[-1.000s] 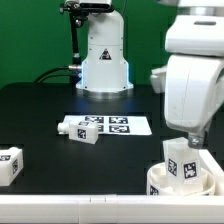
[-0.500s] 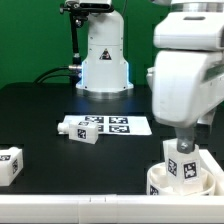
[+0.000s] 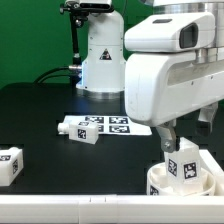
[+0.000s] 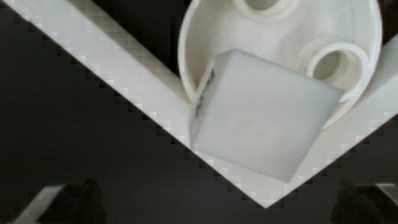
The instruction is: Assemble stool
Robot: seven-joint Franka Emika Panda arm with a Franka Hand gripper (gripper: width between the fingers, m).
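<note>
The round white seat point(image 3: 158, 183) lies at the front of the exterior view's right, and one tagged white leg point(image 3: 186, 166) stands upright on it. In the wrist view the leg point(image 4: 267, 115) rises from the seat point(image 4: 228, 30) beside its round holes. My gripper point(image 3: 168, 139) hangs just above that leg. It is open, with dark fingertips point(image 4: 68, 203) wide apart around nothing point(image 4: 222, 205). A second leg point(image 3: 78, 130) lies on the table, and a third point(image 3: 9, 164) is at the far left.
The marker board point(image 3: 118, 126) lies flat mid-table next to the lying leg. A white wall point(image 3: 70, 208) runs along the table's front edge and shows as a V-shaped corner point(image 4: 125, 75) against the seat. The robot base point(image 3: 102, 60) stands at the back.
The arm has swung toward the exterior view's left, and its body now covers more of the right side. The leg still stands on the seat, and the other legs have not moved.
</note>
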